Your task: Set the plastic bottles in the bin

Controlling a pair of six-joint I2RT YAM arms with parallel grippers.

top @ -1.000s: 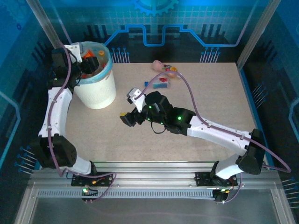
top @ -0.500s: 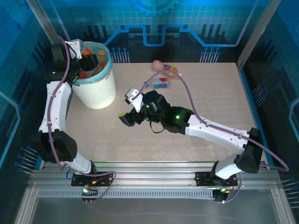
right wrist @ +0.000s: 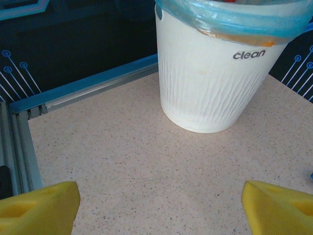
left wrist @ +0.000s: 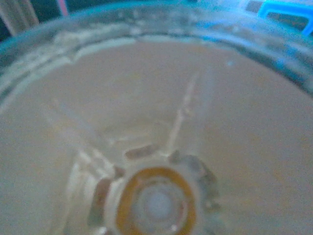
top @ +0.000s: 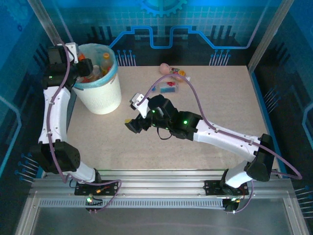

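Top external: the bin [top: 103, 95] stands far left on the table [top: 210, 105], with bottles [top: 96, 71] inside. Loose bottles [top: 169, 86] lie well apart from it, far centre. Your left gripper [top: 82, 66] is at the bin's left rim; it most likely holds an object. Your right gripper [top: 133, 125] hangs mid-table, fingertips [right wrist: 39, 205] wide apart, empty.
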